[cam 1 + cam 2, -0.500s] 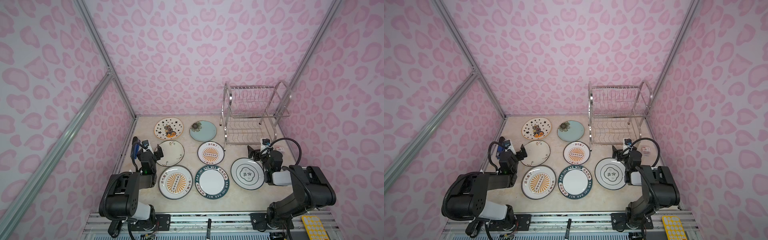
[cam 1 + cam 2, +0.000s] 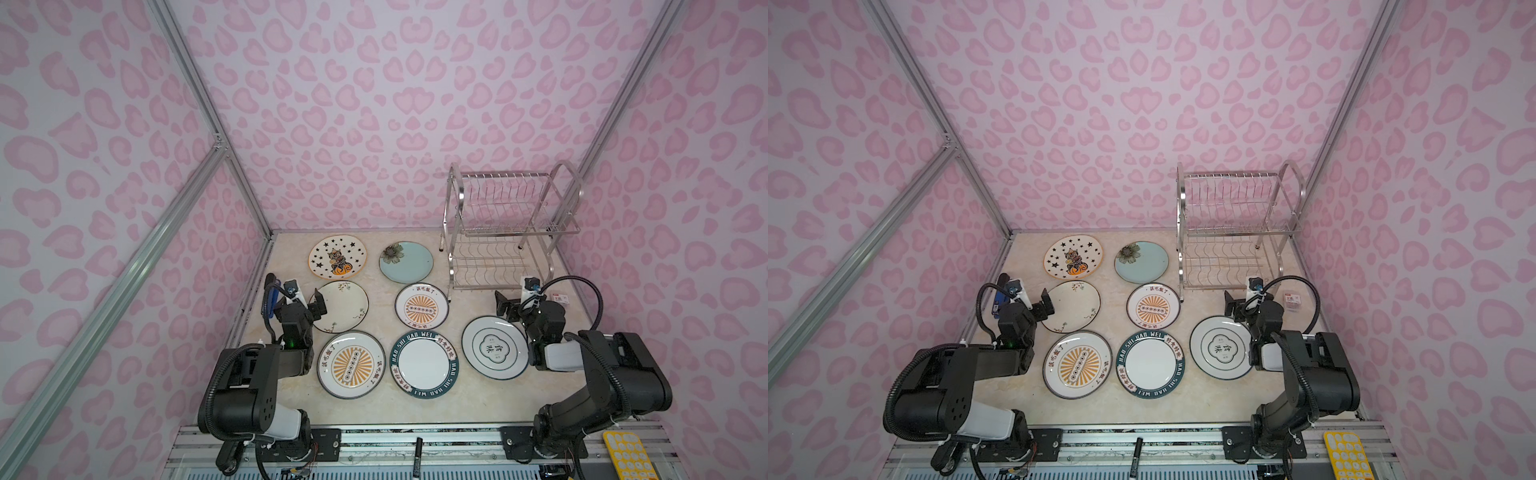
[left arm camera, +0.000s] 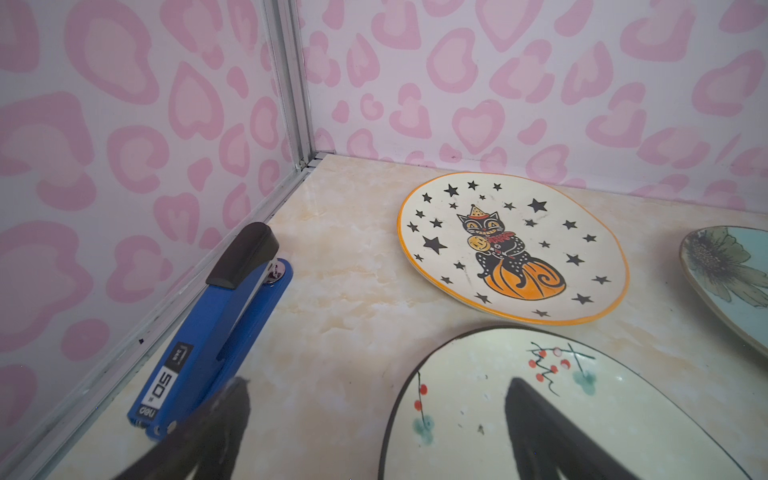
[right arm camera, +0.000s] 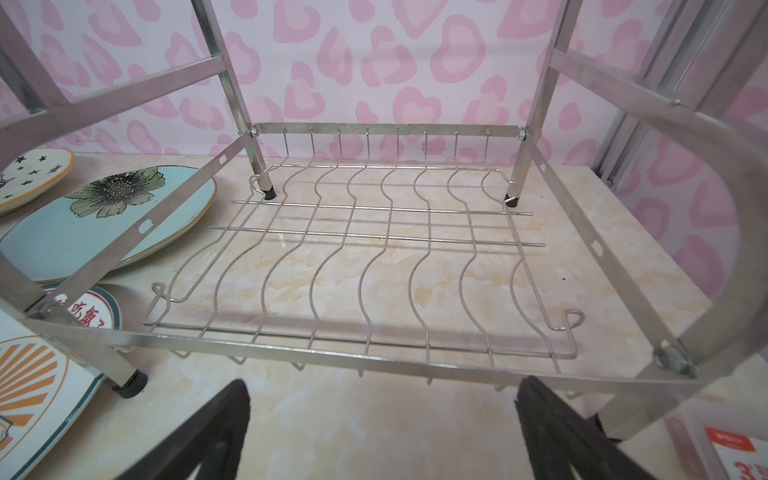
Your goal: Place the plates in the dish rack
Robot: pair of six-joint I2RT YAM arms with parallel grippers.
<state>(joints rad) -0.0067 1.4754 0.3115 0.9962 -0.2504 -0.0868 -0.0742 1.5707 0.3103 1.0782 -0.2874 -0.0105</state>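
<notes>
Several plates lie flat on the table: star-and-cat [image 2: 337, 257], pale blue flower [image 2: 406, 262], cream floral [image 2: 343, 305], two orange sunbursts [image 2: 422, 311] [image 2: 352, 365], teal lettered [image 2: 424, 365] and white emblem [image 2: 494, 347]. The chrome dish rack [image 2: 511, 224] stands empty at the back right. My left gripper [image 3: 378, 386] is open low over the cream floral plate's [image 3: 478, 415] left rim, one finger above the plate, the other above the table. My right gripper [image 4: 382, 386] is open and empty just in front of the rack's lower tier [image 4: 374, 257], beyond the emblem plate.
A blue stapler [image 3: 216, 332] lies along the left wall beside my left gripper. A small box with a red label [image 2: 559, 297] sits right of the rack's front leg. A marker [image 2: 417, 453] and a yellow pad [image 2: 625, 455] rest on the front rail.
</notes>
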